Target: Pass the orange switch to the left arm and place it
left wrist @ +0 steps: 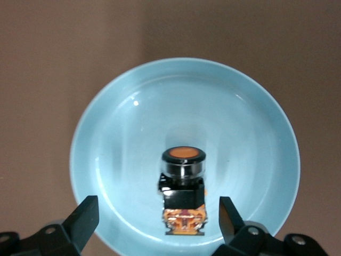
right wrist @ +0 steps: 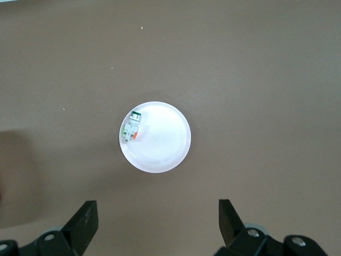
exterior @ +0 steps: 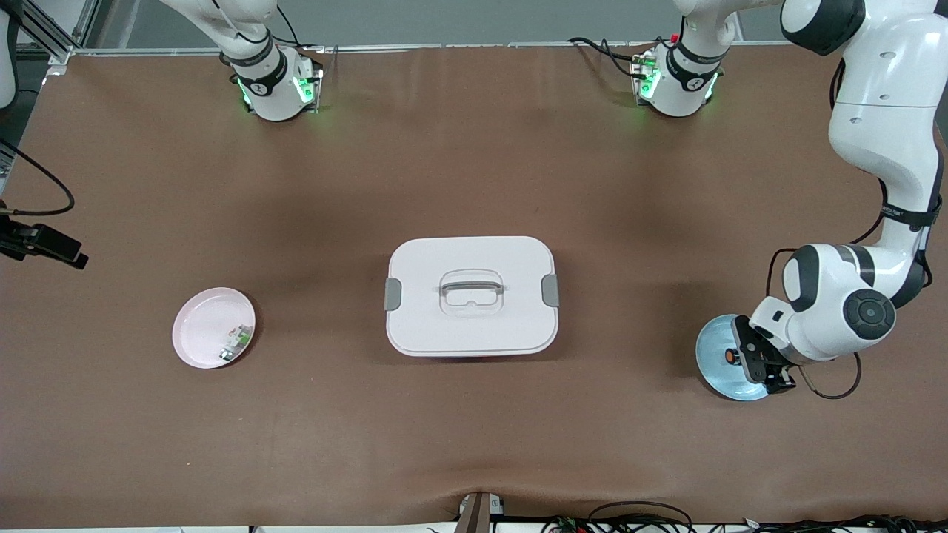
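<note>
So the orange switch (left wrist: 183, 186) is sitting in the blue plate (exterior: 712, 355) at the left arm's end of the table, and it looks like it's lying on its side with the orange cap turned partly toward the left wrist camera. My guess on handling: tiny, light, rigid plastic, so it won't squash, but it could easily skid or roll on that glossy plate if you nudge it off-centre. The cap and collar are round and look slick, so I'd pinch the squarer black body just below the collar, across its flat sides.

The left gripper (left wrist: 159, 216) hangs low over that plate with its jaws spread wide, one finger on each side of the switch and not touching it. Nothing is held. The right gripper (right wrist: 158, 218) is up over the pink plate (exterior: 200, 318) at the right arm's end, jaws also apart and empty, apparently waiting. That pink plate has a small green-and-white component (exterior: 235, 343) in it near the rim.

Surface-wise it's a plain brown mat (exterior: 474, 148), flat and matte, probably decent friction if the switch gets dropped. The box (exterior: 471, 295) sits dead centre between the two plates, right on the straight line across, so any handover probably has to go up and over it or around. Plenty of bare mat either side of it though.
</note>
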You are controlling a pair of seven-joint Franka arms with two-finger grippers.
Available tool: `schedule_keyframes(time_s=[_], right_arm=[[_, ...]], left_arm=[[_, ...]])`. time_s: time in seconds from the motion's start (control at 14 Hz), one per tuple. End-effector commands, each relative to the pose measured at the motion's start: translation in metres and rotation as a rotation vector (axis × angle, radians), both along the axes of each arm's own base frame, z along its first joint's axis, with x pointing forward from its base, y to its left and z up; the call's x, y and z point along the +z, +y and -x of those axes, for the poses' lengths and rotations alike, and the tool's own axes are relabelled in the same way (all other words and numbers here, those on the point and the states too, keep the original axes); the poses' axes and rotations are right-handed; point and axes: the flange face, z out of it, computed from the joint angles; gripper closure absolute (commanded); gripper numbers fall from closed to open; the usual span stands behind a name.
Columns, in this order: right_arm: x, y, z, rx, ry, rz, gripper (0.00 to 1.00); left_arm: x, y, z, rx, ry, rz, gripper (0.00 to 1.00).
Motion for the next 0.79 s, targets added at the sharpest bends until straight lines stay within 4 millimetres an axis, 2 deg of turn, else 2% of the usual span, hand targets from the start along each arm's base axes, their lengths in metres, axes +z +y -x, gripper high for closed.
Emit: schedule_keyframes(time_s=[0.0, 0.14, 0.21, 0.5, 0.64, 0.72], right_arm=[[0.0, 0.014, 0.039, 0.003, 0.012, 0.011, 0.0], [0.002, 0.029, 0.053, 0.019, 0.023, 0.007, 0.0], [0.004, 0.033, 0.055, 0.023, 0.029, 0.007, 0.0], [0.019, 0.036, 0.054, 0.027, 0.025, 0.003, 0.0], [0.027, 0.036, 0.054, 0.028, 0.014, -0.002, 0.0], [0.034, 0.036, 0.054, 0.026, 0.015, -0.005, 0.0]], left_arm=[[0.05, -0.001, -0.002, 0.058, 0.008, 0.012, 0.0], [0.08, 0.01, -0.006, 0.164, 0.01, 0.042, 0.0], [0.1, 0.007, -0.008, 0.214, 0.01, 0.06, 0.0], [0.166, 0.004, 0.0, 0.513, 0.092, 0.05, 0.0], [0.194, 0.007, 0.006, 0.665, 0.065, 0.046, 0.0], [0.211, 0.003, 0.008, 0.715, 0.039, 0.049, 0.0]])
